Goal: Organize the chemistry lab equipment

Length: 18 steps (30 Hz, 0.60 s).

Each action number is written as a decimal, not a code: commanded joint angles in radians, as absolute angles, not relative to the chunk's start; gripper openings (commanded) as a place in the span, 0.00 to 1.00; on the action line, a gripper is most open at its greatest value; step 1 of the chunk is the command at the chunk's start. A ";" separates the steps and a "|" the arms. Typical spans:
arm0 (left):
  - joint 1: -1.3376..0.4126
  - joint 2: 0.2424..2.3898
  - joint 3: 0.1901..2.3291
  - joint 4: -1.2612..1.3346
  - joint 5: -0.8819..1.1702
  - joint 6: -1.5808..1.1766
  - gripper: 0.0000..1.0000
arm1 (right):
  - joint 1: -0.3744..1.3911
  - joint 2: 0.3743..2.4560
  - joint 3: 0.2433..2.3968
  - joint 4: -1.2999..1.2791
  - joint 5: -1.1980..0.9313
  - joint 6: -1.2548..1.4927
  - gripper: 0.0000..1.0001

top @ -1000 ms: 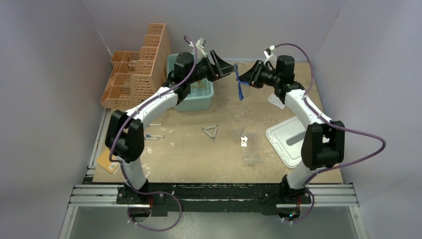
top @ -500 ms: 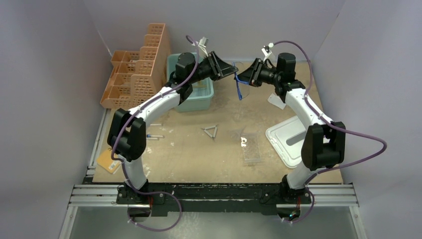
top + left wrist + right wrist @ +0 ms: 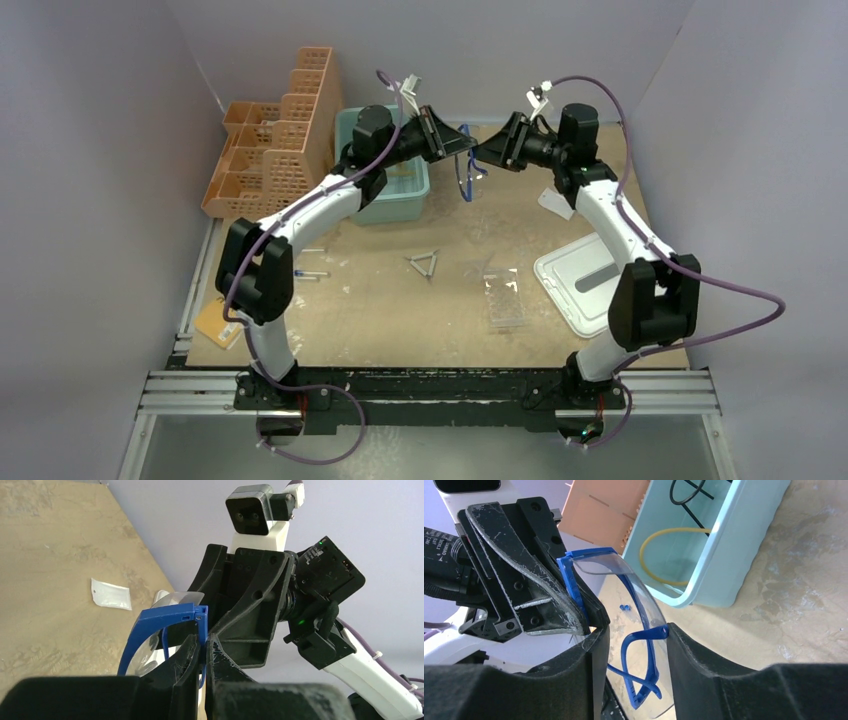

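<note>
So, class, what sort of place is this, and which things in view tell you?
Probably a robot test cell staged as a chemistry bench: a left arm and right arm at a walled-in table, blue-framed goggles raised between them, an amber hose in a teal bin.

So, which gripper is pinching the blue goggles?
The left gripper: its jaws are shut on the goggles' blue frame; the right gripper's jaws stand apart around it.

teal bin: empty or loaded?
Loaded. In the right wrist view, the amber hose and the black wire ring lie inside the teal bin. Part of its floor is out of frame.
</note>
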<state>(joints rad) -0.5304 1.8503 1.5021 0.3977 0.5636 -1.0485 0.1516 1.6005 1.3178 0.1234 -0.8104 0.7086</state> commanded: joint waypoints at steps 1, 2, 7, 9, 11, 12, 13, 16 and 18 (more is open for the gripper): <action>-0.527 1.756 1.549 0.398 0.624 -0.910 0.00 | 0.157 1.524 1.329 0.195 -0.806 0.689 0.49; -0.524 1.746 1.549 0.392 0.630 -0.896 0.00 | 0.157 1.522 1.326 0.196 -0.808 0.689 0.50; -0.512 1.696 1.550 0.292 0.623 -0.770 0.00 | 0.156 1.501 1.315 0.203 -0.807 0.681 0.54; -0.504 1.678 1.560 0.223 0.591 -0.703 0.00 | 0.156 1.482 1.316 0.189 -0.797 0.649 0.56; -0.493 1.664 1.585 0.111 0.549 -0.622 0.00 | 0.156 1.463 1.318 0.174 -0.759 0.620 0.59; -0.490 1.661 1.598 0.063 0.526 -0.585 0.00 | 0.155 1.456 1.321 0.164 -0.743 0.605 0.60; -0.487 1.657 1.608 0.025 0.504 -0.550 0.00 | 0.155 1.451 1.324 0.152 -0.726 0.594 0.61; -0.481 1.655 1.627 -0.076 0.450 -0.472 0.00 | 0.155 1.438 1.319 0.140 -0.688 0.579 0.63; -0.477 1.657 1.632 -0.115 0.425 -0.438 0.00 | 0.154 1.430 1.306 0.140 -0.665 0.578 0.63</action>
